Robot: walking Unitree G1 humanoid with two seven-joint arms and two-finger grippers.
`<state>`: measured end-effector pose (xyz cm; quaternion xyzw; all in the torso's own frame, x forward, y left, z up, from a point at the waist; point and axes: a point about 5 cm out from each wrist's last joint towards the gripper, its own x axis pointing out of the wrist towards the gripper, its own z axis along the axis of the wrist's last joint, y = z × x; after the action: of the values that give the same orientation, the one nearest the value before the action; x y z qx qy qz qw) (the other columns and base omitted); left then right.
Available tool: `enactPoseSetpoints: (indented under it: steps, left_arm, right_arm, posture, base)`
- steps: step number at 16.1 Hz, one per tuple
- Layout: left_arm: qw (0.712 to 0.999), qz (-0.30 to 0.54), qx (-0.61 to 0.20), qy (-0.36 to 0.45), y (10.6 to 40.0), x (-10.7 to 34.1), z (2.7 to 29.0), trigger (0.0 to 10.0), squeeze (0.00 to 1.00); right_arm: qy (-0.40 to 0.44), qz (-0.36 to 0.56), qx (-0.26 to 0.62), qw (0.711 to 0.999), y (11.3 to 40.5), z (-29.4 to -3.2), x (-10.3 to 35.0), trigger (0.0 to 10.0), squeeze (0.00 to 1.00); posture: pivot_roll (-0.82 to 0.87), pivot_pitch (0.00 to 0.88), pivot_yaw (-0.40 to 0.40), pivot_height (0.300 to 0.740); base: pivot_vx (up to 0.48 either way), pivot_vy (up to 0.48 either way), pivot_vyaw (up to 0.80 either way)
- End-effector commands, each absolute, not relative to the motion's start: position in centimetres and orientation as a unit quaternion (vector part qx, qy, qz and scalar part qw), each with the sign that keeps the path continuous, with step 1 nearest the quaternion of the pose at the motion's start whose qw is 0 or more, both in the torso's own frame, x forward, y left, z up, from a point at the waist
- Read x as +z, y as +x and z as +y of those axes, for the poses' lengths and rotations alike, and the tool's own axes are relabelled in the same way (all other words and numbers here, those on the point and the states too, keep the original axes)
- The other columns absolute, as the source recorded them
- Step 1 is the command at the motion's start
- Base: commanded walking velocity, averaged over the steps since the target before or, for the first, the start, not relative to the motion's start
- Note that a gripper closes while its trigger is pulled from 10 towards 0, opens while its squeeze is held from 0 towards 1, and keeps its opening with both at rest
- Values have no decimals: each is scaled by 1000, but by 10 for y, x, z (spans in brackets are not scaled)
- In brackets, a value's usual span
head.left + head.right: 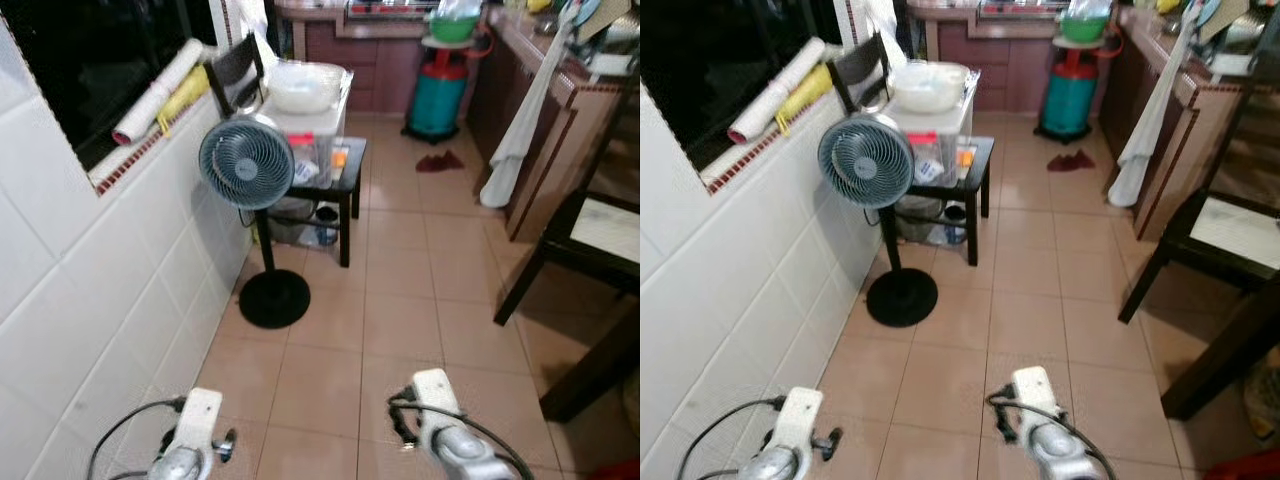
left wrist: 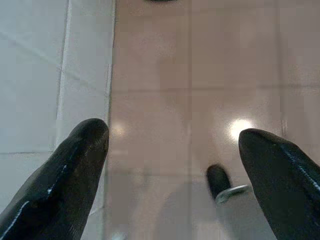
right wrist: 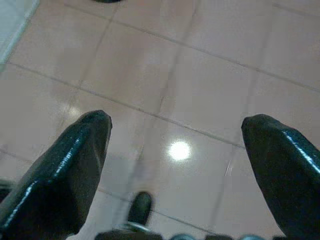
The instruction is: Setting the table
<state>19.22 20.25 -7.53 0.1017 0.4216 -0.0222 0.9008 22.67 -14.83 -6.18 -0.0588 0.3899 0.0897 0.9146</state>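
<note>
My left gripper (image 2: 172,137) hangs low beside the white tiled wall (image 1: 90,300), open, with bare floor tiles between its fingers. My right gripper (image 3: 175,122) is open too, above the pinkish floor and holding nothing. Both silver arms, the left arm (image 1: 195,435) and the right arm (image 1: 445,425), show at the bottom of the eye views. A large white bowl (image 1: 303,85) rests on a clear plastic box on a black chair ahead on the left. A dark chair with a pale seat (image 1: 605,228) stands on the right.
A standing fan (image 1: 246,165) with a round black base (image 1: 273,298) stands close to the wall ahead. A teal gas cylinder (image 1: 437,100) and a red cloth (image 1: 438,161) lie farther back. A white towel (image 1: 520,130) hangs from the right counter. A tiled aisle runs down the middle.
</note>
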Motion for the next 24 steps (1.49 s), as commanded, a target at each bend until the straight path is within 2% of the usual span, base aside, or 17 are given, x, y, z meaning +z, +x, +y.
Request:
enactPoseSetpoints:
  steps: [1, 3, 9, 19, 20, 24]
  left_arm:
    - [902, 417, -19, 109, 197, -73, 203, 10000, 0]
    - [902, 417, -19, 112, 197, -73, 204, 10000, 0]
    - [899, 422, 7, 115, 195, -73, 210, 10000, 0]
    - [879, 458, 26, 130, 174, -83, 214, 10000, 0]
    - [878, 461, 24, 126, 172, -85, 211, 10000, 0]
    - [898, 436, 15, 48, 177, -87, 175, 10000, 0]
  right_arm:
    - [-65, 385, 92, 916, 230, -148, -60, 10000, 0]
    - [-64, 385, 90, 916, 230, -148, -60, 10000, 0]
    - [-67, 388, 95, 914, 228, -149, -61, 10000, 0]
    - [-58, 415, 77, 905, 217, -159, -68, 10000, 0]
    - [-50, 417, 69, 905, 216, -162, -68, 10000, 0]
    - [-30, 419, 43, 906, 212, -170, -70, 10000, 0]
  posture:
    - [-81, 0, 37, 740]
    - [-86, 0, 44, 740]
    - [-90, 0, 35, 740]
    - [-104, 0, 39, 740]
    - [-106, 0, 40, 740]
    - [-110, 0, 39, 740]
  base:
    - [322, 0, 0]
    - [309, 0, 0]
    - [0, 0, 0]
    - [0, 0, 0]
    - [0, 0, 0]
    - [0, 0, 0]
